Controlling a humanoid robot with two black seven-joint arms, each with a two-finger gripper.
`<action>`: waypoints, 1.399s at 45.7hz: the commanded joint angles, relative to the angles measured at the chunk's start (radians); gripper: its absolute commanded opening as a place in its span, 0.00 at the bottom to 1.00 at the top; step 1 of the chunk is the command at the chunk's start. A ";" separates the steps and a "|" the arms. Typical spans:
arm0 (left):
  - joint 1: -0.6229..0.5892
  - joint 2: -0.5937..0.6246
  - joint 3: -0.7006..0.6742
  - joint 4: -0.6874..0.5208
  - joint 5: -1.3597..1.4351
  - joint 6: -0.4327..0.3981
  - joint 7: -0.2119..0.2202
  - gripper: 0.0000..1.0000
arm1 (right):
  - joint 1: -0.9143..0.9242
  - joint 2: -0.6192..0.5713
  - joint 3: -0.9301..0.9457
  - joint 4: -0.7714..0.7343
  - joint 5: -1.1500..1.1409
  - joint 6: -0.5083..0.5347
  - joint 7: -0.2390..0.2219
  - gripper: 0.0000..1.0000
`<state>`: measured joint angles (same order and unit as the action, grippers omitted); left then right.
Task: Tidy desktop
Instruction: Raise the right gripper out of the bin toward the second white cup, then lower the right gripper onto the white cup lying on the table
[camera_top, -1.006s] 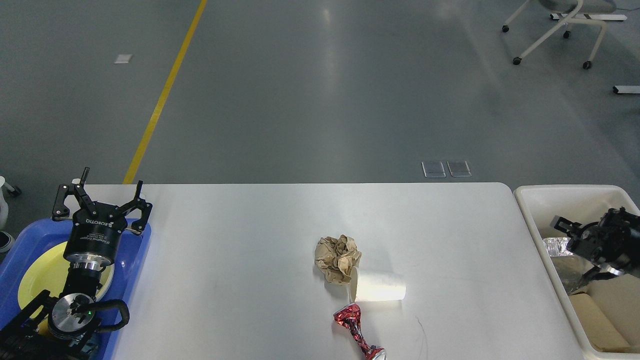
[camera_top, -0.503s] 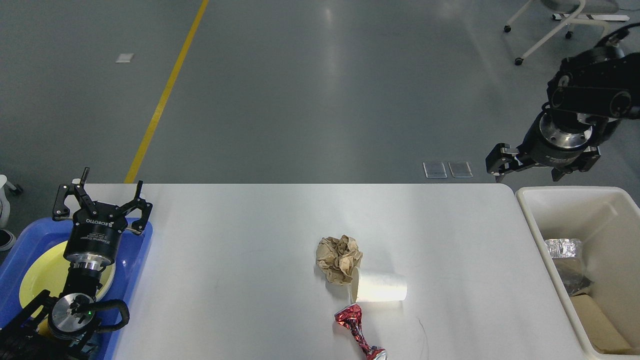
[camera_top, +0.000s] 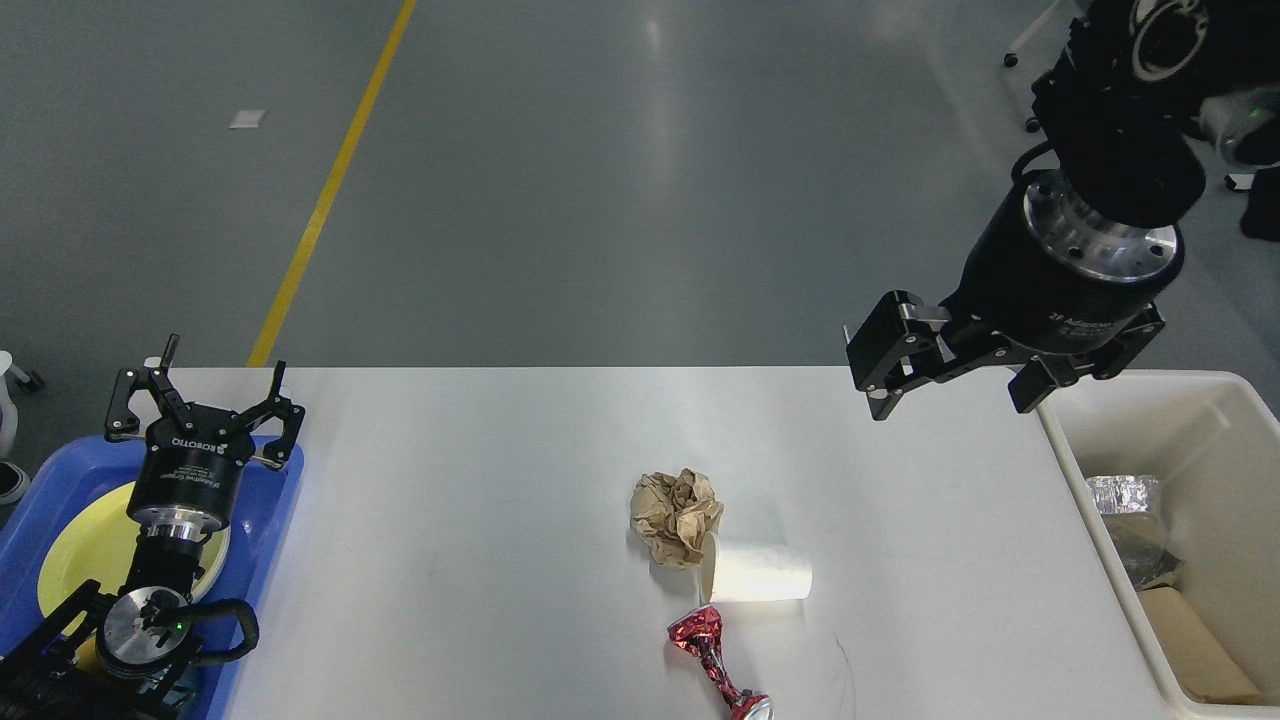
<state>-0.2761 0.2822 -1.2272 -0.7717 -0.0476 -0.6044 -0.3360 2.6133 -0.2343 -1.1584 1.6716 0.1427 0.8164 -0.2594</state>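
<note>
Desktop (camera_top: 480, 560), matte white-grey, rounded corners

Matt, smooth white-grey desktop (camera_top: 500, 480). Crumpled, rough brown paper ball (camera_top: 676, 517); at its 5 o'clock a smooth white paper cup (camera_top: 756, 573). Glossy crushed red metal can (camera_top: 715, 662). Glossy blue plastic tray (camera_top: 270, 500).

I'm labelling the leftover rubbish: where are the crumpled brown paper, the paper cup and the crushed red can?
crumpled brown paper (camera_top: 676, 517): head view, middle of the wad.
paper cup (camera_top: 760, 580): head view, side wall of the cup, lying on its side.
crushed red can (camera_top: 712, 660): head view, pinched waist of the can.
</note>
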 joint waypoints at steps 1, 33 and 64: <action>0.000 0.000 0.000 0.000 0.000 0.000 0.000 0.96 | -0.006 0.013 -0.004 0.002 0.003 0.000 0.000 1.00; 0.000 0.000 0.000 0.000 0.000 0.000 0.000 0.96 | -0.137 0.082 -0.007 -0.024 0.164 -0.163 -0.003 1.00; 0.000 0.000 0.000 0.000 0.000 0.000 0.000 0.96 | -0.691 0.056 0.296 -0.087 0.945 -0.976 -0.207 1.00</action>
<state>-0.2761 0.2823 -1.2272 -0.7722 -0.0474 -0.6044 -0.3359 2.0763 -0.1547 -0.9664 1.6310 1.0484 -0.0784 -0.4726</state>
